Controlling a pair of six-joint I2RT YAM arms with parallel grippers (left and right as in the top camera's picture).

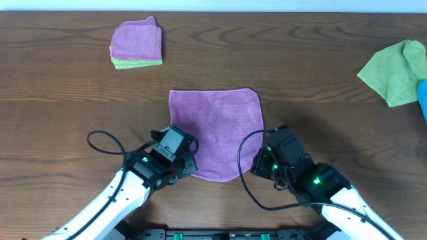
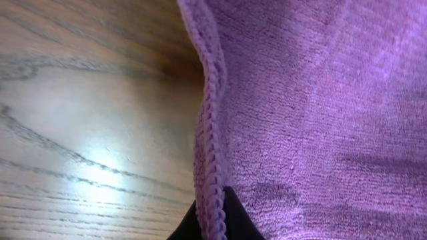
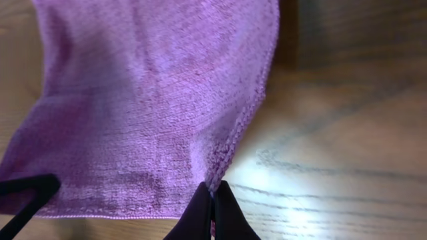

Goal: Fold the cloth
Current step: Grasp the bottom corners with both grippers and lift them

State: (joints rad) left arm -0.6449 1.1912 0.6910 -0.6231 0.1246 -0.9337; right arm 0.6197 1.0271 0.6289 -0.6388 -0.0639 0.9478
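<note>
Centre frame, the left tool (image 2: 212,223) pinches the lower-left hem of the cloth (image 1: 215,130) while the right tool (image 3: 212,212) pinches its lower-right corner, lifted above the surface (image 1: 67,100).

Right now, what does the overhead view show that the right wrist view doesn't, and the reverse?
Only overhead: the folded stack at the far left and the green cloth at the right edge. Only right wrist: the right hand pinched shut on the edge of the purple cloth. Both: that cloth over the wooden table.
</note>
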